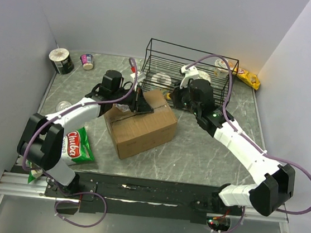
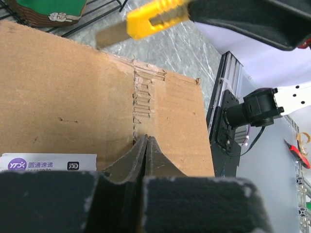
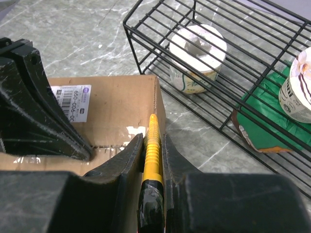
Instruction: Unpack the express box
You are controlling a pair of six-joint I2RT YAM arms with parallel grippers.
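The express box (image 1: 140, 127) sat closed on the grey table (image 1: 207, 156), turned at an angle, with both arms reaching over its top. The left gripper (image 2: 146, 141) was clenched, its two dark fingers pressed flat together with nothing visible between them, and the tips rested on the box's top face. Just beyond the tips was a strip where the cardboard's surface was torn away to bare ribs. The white printed label (image 2: 46, 161) lay on the same face, just beside that gripper. The right gripper (image 3: 153, 138) was clamped on a yellow utility knife (image 3: 151, 145), which pointed along the box's far edge; its grey blade was out over that edge, though whether it touched the cardboard could not be told. Directly behind the box stood a black wire basket (image 1: 191, 53), with a white paper cup (image 3: 197, 56) inside it. To the box's left, towards the left arm's base, a green Chuba bag (image 1: 79, 144) lay flat. Well beyond the box's far-left corner stood a dark cup (image 1: 61, 59) and a small pink one (image 1: 87, 61). A yellow packet (image 1: 248, 77) lay behind the basket's right end.
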